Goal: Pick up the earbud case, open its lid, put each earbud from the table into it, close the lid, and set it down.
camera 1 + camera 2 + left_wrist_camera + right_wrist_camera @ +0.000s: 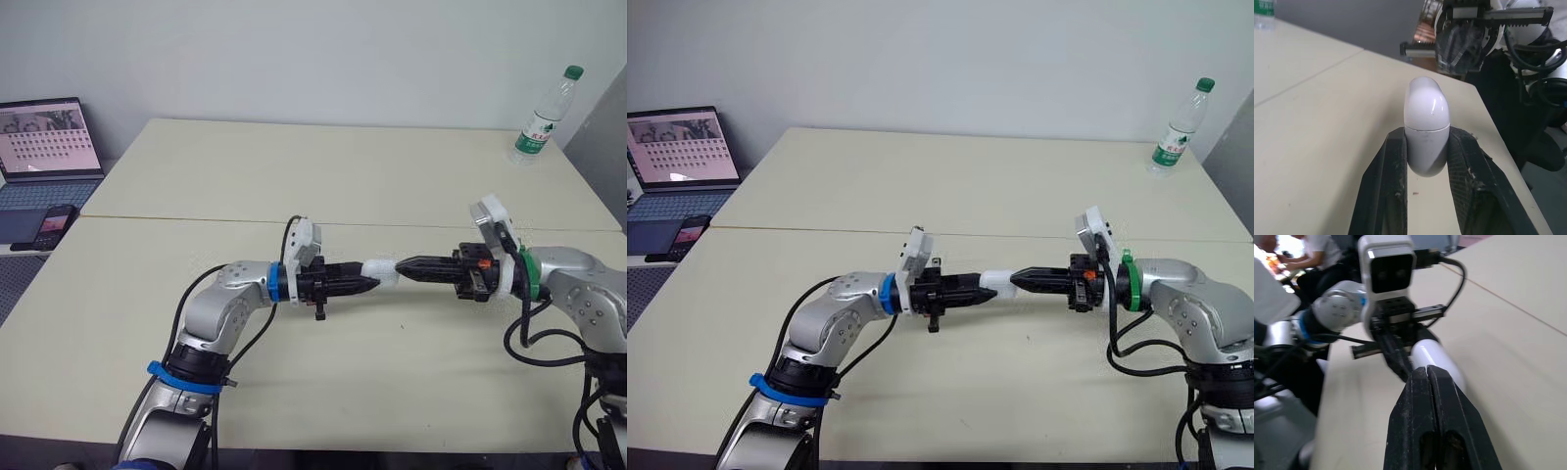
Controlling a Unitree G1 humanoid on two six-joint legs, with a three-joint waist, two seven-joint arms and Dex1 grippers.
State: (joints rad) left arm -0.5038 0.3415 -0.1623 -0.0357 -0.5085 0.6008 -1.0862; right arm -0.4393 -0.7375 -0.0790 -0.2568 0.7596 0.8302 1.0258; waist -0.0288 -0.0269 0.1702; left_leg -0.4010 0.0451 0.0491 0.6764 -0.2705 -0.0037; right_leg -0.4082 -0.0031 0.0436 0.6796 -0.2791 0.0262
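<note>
Earbud case (1426,122) in left gripper (370,282), right gripper (402,264) closed, facing it

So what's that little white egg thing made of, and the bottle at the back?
The earbud case looks like smooth, glossy hard plastic: bright streaks of light shine on its rounded lid. The bottle looks like thin, clear plastic, since you can see through it, and its cap is green. That's my best guess from how they look.

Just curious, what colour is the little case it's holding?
Glossy white: the earbud case shows clearest in the left wrist view.
</note>
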